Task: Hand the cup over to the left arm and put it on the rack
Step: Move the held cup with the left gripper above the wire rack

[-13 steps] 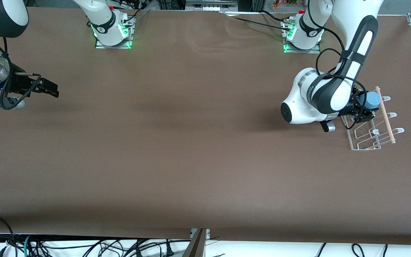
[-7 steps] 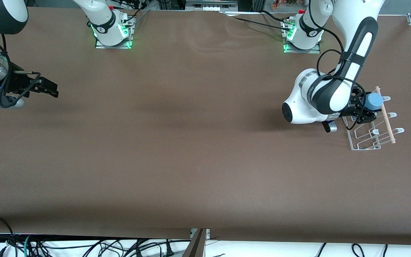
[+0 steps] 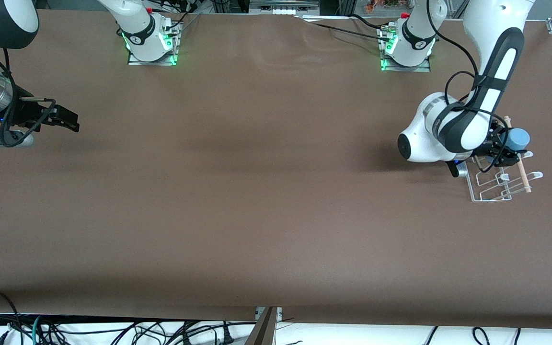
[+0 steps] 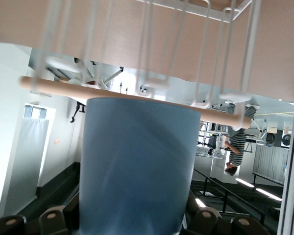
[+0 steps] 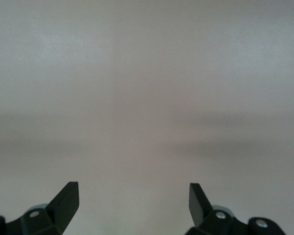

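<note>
The light-blue cup [image 3: 517, 139] is held upside down in my left gripper [image 3: 506, 143], over the white wire rack [image 3: 489, 189] at the left arm's end of the table. The cup's end lies against the rack's wooden dowel [image 3: 521, 170]. In the left wrist view the cup [image 4: 137, 166] fills the middle, with the dowel [image 4: 220, 116] and the rack's wire loops [image 4: 206, 54] just past its rim. My right gripper [image 3: 67, 120] is open and empty over the right arm's end of the table; its fingertips [image 5: 68, 196] show in the right wrist view.
The brown table [image 3: 257, 191] spreads between the two arms. The arm bases [image 3: 149, 40] stand along the table edge farthest from the front camera. Cables hang below the table's nearest edge [image 3: 113, 330].
My left gripper has carried the cup toward the left arm's end of the table, across the rack's dowel. The right arm has stayed where it was.
</note>
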Tool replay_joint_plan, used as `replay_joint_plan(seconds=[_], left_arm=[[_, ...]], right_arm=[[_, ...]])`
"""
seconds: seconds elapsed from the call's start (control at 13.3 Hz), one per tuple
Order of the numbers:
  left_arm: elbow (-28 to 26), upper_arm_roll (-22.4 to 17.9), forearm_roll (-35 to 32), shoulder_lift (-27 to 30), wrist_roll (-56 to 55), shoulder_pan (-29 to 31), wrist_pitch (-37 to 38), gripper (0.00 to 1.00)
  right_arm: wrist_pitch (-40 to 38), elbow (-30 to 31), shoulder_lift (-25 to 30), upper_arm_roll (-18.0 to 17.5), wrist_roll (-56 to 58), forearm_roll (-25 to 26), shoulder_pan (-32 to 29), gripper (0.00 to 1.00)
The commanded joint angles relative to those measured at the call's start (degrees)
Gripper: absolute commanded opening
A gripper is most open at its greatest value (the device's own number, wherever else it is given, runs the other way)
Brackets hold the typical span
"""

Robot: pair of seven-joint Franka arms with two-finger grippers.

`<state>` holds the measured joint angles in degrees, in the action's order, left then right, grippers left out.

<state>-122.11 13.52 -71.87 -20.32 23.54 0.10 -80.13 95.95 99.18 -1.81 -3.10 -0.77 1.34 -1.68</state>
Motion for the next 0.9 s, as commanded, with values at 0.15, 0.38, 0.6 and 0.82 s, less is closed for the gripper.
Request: replay_joint_plan(seconds=[0.15,0.38,0.6,0.82], left_arm=[[-9.8,0.7,-1.7,6.3,-3.7,0.3,-2.0,0.00],[-13.6,0.8,-1.7,6.1,-9.0,0.7,-2.4,0.00],[-15.3,0.8,-1.7,5.9,-12.4,0.8,-4.2,0.00],[-16.1,0.7,-1.8,5.6,-13.5,0.9,-4.8,0.00]], right_arm=[[-0.8,-1.6,-0.6,-0.2,0.9,1.0,-0.1,0.99],[-0.8,-2.1,-0.8,-0.2,0.9,0.9,-0.1,0.99],[-0.9,-2.1,-0.8,-0.2,0.9,0.9,-0.1,0.99],[-1.0,-2.3,-0.9,-0.2,0.9,0.9,-0.2,0.99]])
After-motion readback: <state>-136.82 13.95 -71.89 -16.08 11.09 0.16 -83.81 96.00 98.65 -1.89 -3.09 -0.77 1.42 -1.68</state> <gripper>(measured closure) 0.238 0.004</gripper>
